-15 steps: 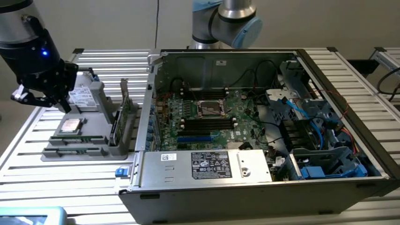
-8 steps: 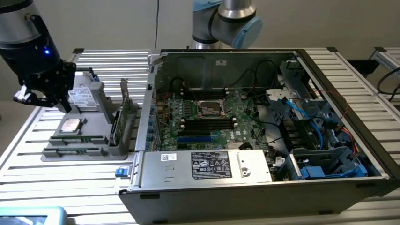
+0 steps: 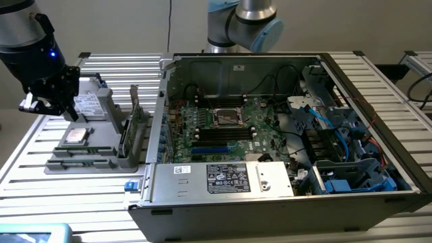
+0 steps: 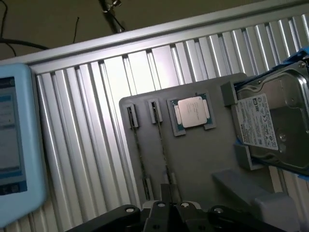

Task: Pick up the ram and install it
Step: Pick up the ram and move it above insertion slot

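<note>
Gripper [image 3: 48, 107] clenched on nothing, hovering above the grey holder [image 3: 101, 130] on the worktop [image 3: 27, 192], at the exterior view's left of the open computer case [image 3: 270, 215]. The ram [image 3: 84, 150] sits on edge in the holder, untouched. This looks like the approach stage, with pickup not begun. A grasp calls for parted jaws squared to the strip.

— Anything legible?
— No. Near the gripper [image 4: 166, 195], the hard drive [image 4: 289, 111] carries a white label [image 4: 256, 123]; its print is too small to read.
— And farther from the gripper?
— The power supply [image 3: 169, 190] bears black and white stickers [image 3: 228, 178], well apart; their text cannot be made out either.
</note>
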`<state>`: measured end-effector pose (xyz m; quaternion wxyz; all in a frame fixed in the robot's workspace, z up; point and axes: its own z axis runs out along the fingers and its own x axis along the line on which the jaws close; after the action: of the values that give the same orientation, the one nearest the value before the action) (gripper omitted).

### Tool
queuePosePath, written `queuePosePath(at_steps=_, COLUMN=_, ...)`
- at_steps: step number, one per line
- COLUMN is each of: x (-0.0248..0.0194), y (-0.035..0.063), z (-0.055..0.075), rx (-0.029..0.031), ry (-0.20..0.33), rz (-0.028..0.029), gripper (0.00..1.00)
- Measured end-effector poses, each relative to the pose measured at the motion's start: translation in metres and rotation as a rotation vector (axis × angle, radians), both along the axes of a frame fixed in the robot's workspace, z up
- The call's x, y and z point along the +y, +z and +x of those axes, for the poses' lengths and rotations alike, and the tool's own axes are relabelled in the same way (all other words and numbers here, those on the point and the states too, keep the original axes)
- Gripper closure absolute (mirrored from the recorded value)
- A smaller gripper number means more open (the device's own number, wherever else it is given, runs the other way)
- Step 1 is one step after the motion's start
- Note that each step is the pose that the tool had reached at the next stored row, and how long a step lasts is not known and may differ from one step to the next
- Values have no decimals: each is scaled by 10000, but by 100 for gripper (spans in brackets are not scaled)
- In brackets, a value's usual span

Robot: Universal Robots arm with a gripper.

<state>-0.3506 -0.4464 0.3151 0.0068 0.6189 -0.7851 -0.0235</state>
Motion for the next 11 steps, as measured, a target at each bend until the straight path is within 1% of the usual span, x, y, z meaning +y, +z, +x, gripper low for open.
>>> queuePosePath(at_steps=1, x=0, y=-1, z=0, rx=-84, ry=65, rz=9, gripper=89)
queuePosePath(at_steps=2, x=0, y=0, z=1, rx=-115, ry=183, rz=14, gripper=89)
queuePosePath(at_steps=11, x=0, y=0, z=1, rx=-119, ry=1739, rz=43, gripper=89)
